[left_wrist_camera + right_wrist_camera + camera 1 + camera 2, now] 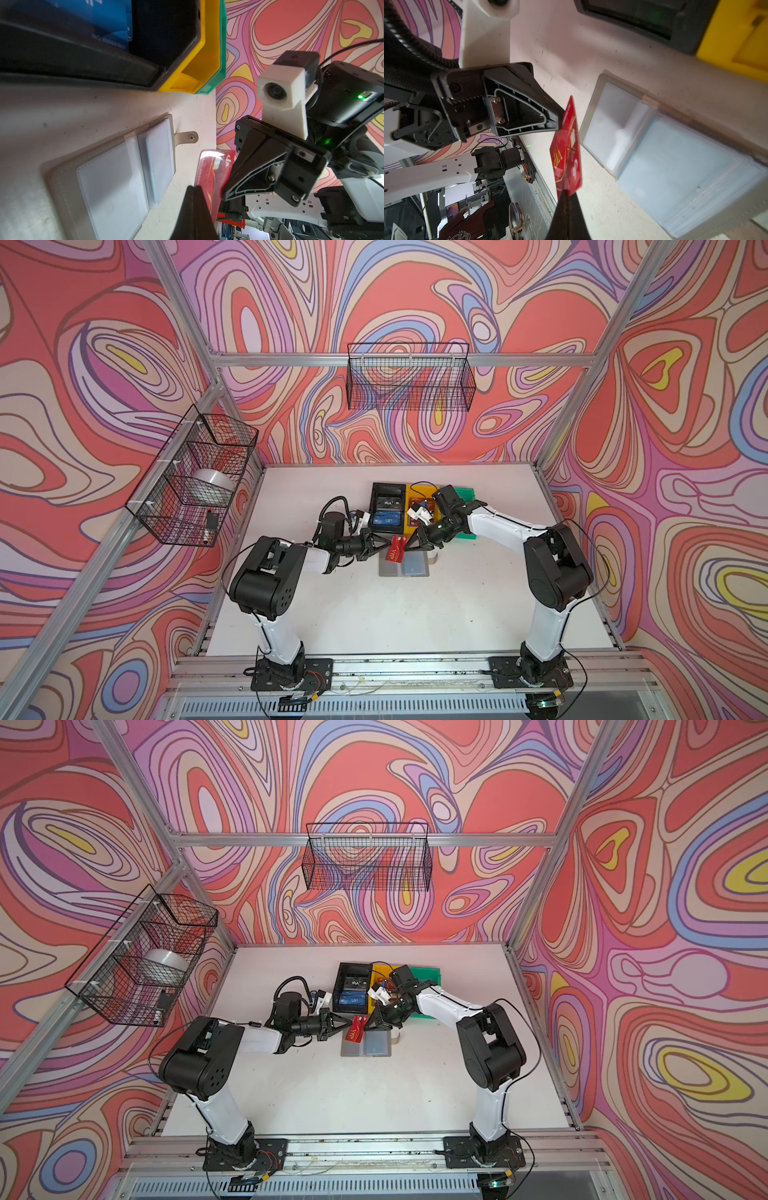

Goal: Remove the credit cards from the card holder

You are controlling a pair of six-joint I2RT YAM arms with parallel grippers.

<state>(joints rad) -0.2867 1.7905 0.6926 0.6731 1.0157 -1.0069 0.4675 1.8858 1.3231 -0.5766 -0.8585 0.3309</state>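
Note:
The grey card holder [390,569] [353,1048] lies open on the table, its clear sleeves [112,182] [610,124] facing up. A stack of empty sleeves shows on one side. A red credit card [395,549] [357,1032] [212,172] [566,158] marked "VIP" hangs tilted just above the holder's left half. My left gripper [385,548] [195,188] is shut on its left edge. My right gripper [409,546] [565,192] is shut on the opposite end. Both sets of tips face each other across the card.
Behind the holder stand a black bin [376,489] holding blue and dark cards, a yellow bin [417,493] with reddish cards, and a green bin [465,493]. The holder's strap tab [186,137] sticks out to the right. Wire baskets [409,377] hang on the walls.

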